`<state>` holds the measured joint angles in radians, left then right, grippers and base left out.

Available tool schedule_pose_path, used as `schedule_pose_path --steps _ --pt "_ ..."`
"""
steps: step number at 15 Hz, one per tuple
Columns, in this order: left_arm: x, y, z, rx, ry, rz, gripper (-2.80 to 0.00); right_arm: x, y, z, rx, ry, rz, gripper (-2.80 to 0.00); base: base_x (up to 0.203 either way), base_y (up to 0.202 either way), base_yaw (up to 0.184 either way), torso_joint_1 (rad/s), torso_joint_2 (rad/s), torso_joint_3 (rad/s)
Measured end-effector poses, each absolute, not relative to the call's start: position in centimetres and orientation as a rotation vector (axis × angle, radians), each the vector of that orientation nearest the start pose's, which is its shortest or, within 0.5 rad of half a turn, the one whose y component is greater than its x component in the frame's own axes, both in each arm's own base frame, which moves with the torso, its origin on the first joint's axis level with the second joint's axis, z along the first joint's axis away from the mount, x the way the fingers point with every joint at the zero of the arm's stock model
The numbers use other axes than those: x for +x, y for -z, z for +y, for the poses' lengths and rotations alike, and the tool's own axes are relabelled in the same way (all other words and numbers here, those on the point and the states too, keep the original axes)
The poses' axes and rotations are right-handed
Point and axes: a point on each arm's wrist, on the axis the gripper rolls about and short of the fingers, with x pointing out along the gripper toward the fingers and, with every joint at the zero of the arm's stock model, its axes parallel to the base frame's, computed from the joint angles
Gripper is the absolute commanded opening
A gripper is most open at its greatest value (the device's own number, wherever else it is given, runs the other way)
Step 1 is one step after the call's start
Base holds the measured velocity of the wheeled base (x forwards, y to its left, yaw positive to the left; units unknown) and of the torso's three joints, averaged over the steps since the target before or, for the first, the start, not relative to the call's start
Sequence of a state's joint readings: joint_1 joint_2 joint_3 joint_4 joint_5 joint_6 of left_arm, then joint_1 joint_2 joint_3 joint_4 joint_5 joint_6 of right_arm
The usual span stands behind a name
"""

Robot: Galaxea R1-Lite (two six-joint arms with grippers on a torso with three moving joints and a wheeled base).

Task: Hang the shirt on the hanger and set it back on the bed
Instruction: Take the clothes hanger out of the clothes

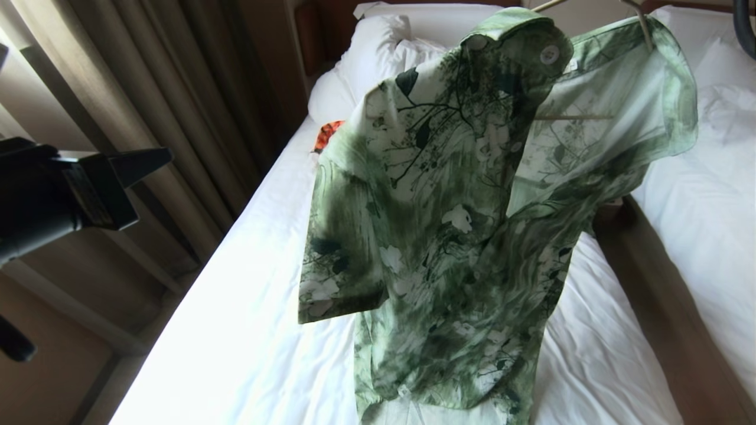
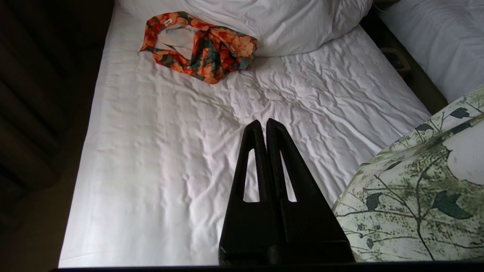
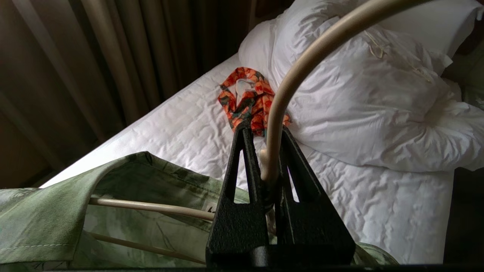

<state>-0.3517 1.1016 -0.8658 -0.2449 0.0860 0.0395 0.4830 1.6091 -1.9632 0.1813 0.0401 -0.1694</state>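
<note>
The green flower-print shirt (image 1: 460, 224) hangs in the air over the bed (image 1: 248, 330), draped on the cream hanger (image 1: 645, 26), whose bar shows through the fabric. In the right wrist view my right gripper (image 3: 264, 132) is shut on the hanger (image 3: 302, 64) at the base of its hook, above the shirt's collar (image 3: 75, 211). This gripper is outside the head view. My left gripper (image 1: 165, 156) floats to the left of the shirt, shut and empty. In its own view the left gripper (image 2: 263, 122) points over the bare sheet (image 2: 170, 151), with the shirt (image 2: 416, 189) beside it.
A crumpled orange-and-green garment (image 2: 200, 45) lies near the pillow (image 2: 287, 22) at the head of the bed. A second white bed (image 1: 709, 206) stands to the right across a narrow brown gap (image 1: 661, 307). Brown curtains (image 1: 147, 71) hang on the left.
</note>
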Motion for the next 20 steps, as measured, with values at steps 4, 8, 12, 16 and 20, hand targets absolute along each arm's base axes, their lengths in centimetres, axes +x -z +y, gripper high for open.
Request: schedule_pose_path --steps 4,8,12,16,20 --pt "14.1 -30.3 -5.0 0.035 0.265 -0.027 -2.80 22.1 -45.3 11.7 -0.114 -0.502 -0.257 -2.80 0.000 0.000 0.000 0.219 -0.53 -0.320" --pt "14.0 -30.4 -4.9 0.034 0.267 -0.030 -2.80 22.5 -44.7 11.7 -0.118 -0.498 -0.236 -2.80 0.000 0.000 0.000 0.120 -0.28 -0.165" --pt "13.9 -30.8 -5.1 0.035 0.278 -0.031 -2.80 23.2 -44.2 11.7 -0.127 -0.488 -0.216 -2.80 0.000 0.000 0.000 0.000 0.00 0.000" --pt "13.0 -33.0 -6.6 0.050 0.381 0.005 -2.80 24.1 -44.1 12.1 -0.097 -0.482 -0.218 -2.80 0.000 0.000 0.000 0.000 0.00 0.000" --pt "13.4 -33.5 -8.0 0.058 0.445 0.040 -2.80 25.6 -44.7 12.8 0.038 -0.492 -0.314 -2.80 0.000 0.000 0.000 0.000 0.00 0.000"
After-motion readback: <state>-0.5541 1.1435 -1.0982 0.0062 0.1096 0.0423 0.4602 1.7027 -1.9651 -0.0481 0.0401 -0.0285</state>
